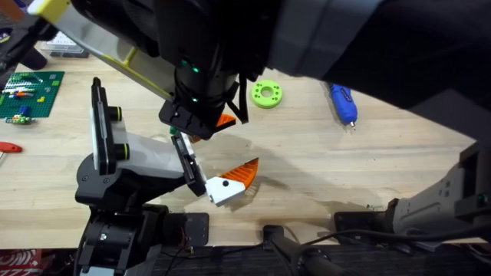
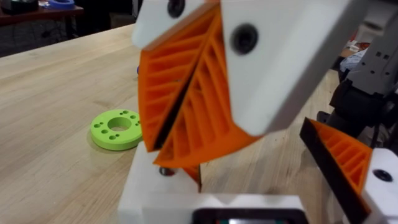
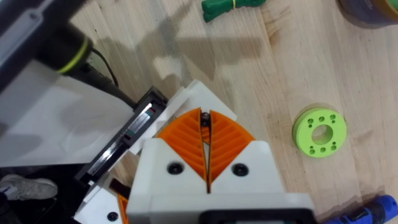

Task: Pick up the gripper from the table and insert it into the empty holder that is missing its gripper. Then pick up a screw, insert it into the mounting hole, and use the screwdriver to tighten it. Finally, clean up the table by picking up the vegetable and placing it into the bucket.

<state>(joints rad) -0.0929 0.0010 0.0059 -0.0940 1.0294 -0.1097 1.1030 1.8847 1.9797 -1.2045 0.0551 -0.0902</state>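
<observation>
The holder [image 1: 130, 157], with its white body and black plates, stands at the table's [image 1: 322, 169] front left. A white gripper part with an orange ribbed pad [image 1: 234, 180] sits at the holder's end; the same pad [image 2: 341, 163] shows in the left wrist view. My right gripper [image 3: 204, 127] hangs over the holder's black rail, its orange pads [image 2: 186, 106] pressed together on a small dark screw [image 3: 204, 118]. The left arm's wrist [image 1: 199, 103] is close beside it. The blue screwdriver [image 1: 343, 103] lies at the back right. A green vegetable [image 3: 231, 7] lies farther off.
A lime-green ring with holes [image 1: 266, 93] lies behind the grippers on the table. A green brick plate [image 1: 31, 92] and a red tool [image 1: 6, 147] are at the far left. A dark round rim [image 3: 372, 9] shows near the vegetable. The right arm looms large overhead.
</observation>
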